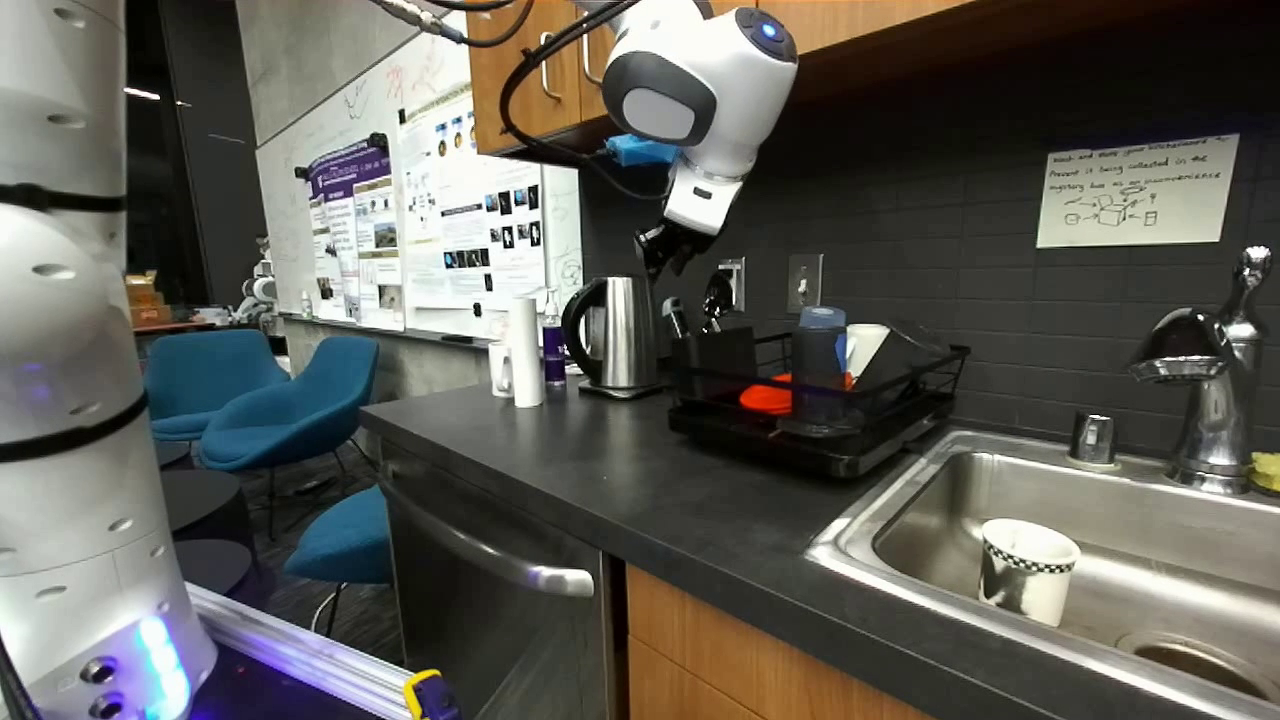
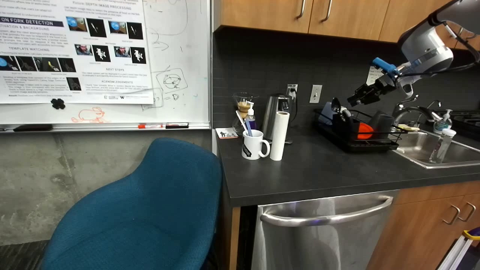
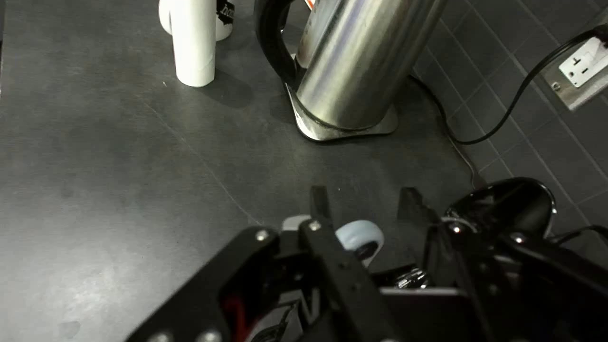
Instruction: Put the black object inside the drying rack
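Well, beside the rectangular steel sink [image 1: 850, 540] stands the low black wire drying rack [image 1: 770, 442]. Above it hangs the black two-fingered mechanical gripper [image 3: 364, 194], tips spread, nothing held between them. Should the placing be done, which I can't confirm, rise straight before turning: the glossy black spoon-shaped utensil [image 3: 506, 204] shows close to the gripper in the wrist view and could snag. The task's black object can't be picked out; perhaps it lies hidden in the rack, so its heading and long axis can't be told.
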`<state>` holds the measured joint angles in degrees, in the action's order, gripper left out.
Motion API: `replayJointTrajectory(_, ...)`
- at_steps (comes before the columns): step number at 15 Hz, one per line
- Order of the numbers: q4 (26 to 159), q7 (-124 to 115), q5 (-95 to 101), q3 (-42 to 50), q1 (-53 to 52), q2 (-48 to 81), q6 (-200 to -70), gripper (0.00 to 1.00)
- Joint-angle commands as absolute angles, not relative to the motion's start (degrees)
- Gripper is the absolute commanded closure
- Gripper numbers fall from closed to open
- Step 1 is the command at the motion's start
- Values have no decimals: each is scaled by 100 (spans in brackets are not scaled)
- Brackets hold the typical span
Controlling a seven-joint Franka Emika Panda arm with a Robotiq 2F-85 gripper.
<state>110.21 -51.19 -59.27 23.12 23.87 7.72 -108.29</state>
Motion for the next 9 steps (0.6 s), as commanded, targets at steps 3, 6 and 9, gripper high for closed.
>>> replayJointTrajectory(3, 10964, -5130, -5930, 2372, 2480, 639, -10461, 31)
replayJointTrajectory(6, 11101, -4966, -5604, 2408, 2453, 384, -10329, 13)
replayJointTrajectory(9, 11227, -4772, -5247, 2432, 2449, 136, -10203, 0)
